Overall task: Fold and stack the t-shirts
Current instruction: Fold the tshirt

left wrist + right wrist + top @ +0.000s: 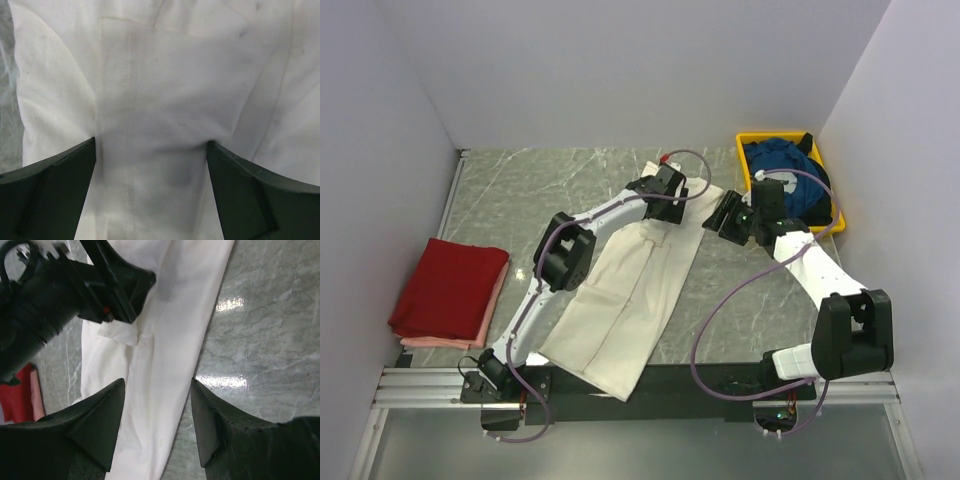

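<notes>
- Grey marble-patterned tabletop (520,190) with pale veins, filling the floor of the scene.
- Plain white back wall (640,70), meeting the table's far edge.
- White left wall (370,200) and white right wall (910,150) closing in the sides.
- Aluminium rail (420,385) running along the near edge.
- Bright glare patches (230,304) of overhead light on the glossy surface.

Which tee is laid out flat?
The cream-white cloth t-shirt at centre; the dark red one is folded, the blue one bunched in the yellow plastic tray.
</notes>
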`<state>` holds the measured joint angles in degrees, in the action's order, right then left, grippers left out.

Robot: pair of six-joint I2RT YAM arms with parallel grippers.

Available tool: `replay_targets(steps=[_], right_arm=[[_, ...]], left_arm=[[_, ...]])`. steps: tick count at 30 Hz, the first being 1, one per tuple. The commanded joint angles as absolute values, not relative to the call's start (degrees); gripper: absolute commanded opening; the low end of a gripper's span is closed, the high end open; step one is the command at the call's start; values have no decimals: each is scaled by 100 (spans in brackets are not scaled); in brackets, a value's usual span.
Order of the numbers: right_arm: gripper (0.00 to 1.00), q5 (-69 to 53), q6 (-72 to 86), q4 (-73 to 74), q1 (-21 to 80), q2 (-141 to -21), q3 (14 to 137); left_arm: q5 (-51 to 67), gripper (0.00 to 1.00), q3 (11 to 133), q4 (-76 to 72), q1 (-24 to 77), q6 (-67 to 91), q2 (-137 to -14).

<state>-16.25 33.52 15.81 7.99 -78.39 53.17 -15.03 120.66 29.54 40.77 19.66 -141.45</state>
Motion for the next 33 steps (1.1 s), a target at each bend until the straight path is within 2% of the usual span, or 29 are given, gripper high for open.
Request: replay_targets(steps=[1,11,16,21,27,33], right_arm=[[62,-1731,3217,1468,817,-7901,5458],[62,-1810,3085,1529,809,-8261,5660],[62,-1819,3006,1582,844,-8490,5801],[62,-1767,2883,1722,1002,-8666,5880],[62,-1670,2900,1723,1291,-8508,5653],[62,-1837,3067,1521,1563,-8025,5072]], left_arm=[[-1898,95,12654,3672,3737,2678,-14597],[-1626,95,12586,3692,2576,3998,-14616],[-1389,95,12954,3744,2198,4429,-14757],[-1064,98,12683,3087,2065,4659,-14494],[-484,99,12201,2243,2074,4343,-13695],[-605,100,10594,1626,2083,4307,-11939]])
